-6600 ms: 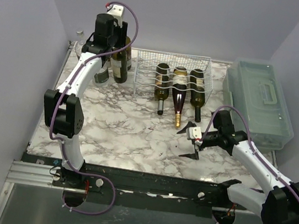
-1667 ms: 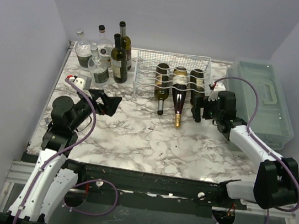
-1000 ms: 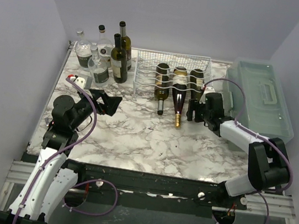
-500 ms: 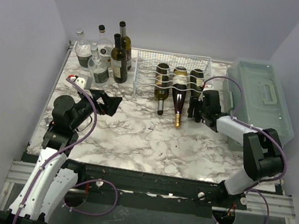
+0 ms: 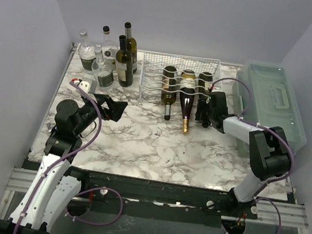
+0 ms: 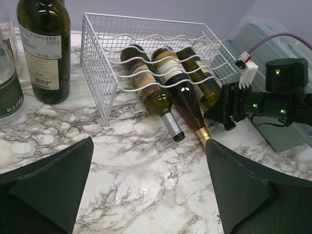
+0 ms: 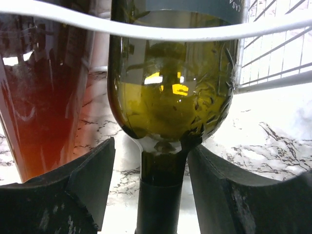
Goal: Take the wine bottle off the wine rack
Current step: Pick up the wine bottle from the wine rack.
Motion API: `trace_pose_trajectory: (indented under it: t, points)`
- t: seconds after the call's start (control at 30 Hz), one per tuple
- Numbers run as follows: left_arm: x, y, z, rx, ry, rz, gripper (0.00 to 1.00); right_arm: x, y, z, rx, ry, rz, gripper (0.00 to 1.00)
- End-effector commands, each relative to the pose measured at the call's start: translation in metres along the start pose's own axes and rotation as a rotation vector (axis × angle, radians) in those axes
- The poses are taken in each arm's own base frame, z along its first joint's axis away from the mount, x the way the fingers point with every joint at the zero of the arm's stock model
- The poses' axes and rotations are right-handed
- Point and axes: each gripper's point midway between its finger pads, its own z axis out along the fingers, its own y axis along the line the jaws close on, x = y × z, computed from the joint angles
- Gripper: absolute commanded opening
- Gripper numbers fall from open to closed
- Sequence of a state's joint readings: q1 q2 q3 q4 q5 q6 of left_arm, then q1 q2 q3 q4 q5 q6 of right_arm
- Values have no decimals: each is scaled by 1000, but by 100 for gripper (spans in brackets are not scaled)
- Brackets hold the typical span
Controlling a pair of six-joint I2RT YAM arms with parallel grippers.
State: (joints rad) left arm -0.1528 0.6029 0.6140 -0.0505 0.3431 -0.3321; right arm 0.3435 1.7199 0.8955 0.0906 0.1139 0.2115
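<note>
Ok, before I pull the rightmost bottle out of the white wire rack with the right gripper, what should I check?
1. Neck of the olive-green glass bottle sits inside the right gripper: ok.
2. Fingers closed on the neck: not ok, gaps show on both sides.
3. Dark red glass bottle clear of the gripper: cannot tell, it lies close beside.
4. Left gripper away from the white wire rack: ok, open, off to the left.

- The right gripper (image 5: 203, 117) is hiding the neck of the rightmost bottle (image 5: 206, 86) from above.
- Right wrist edges are cropping that bottle top and bottom.
- The left wrist view is cropping the standing bottles (image 6: 45, 48).
</note>
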Motion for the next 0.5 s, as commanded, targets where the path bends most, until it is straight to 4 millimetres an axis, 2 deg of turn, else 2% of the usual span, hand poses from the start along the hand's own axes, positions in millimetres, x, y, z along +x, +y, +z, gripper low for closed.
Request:
trace_pose_trajectory:
  t: [0.0,0.47]
  points:
    - [-2,1,0,-3,-12,17,99,2,-1,8,21,32,35,64]
    - [-1,1,0,-4,-12,17,99,14,-7,13,55,85,100,63]
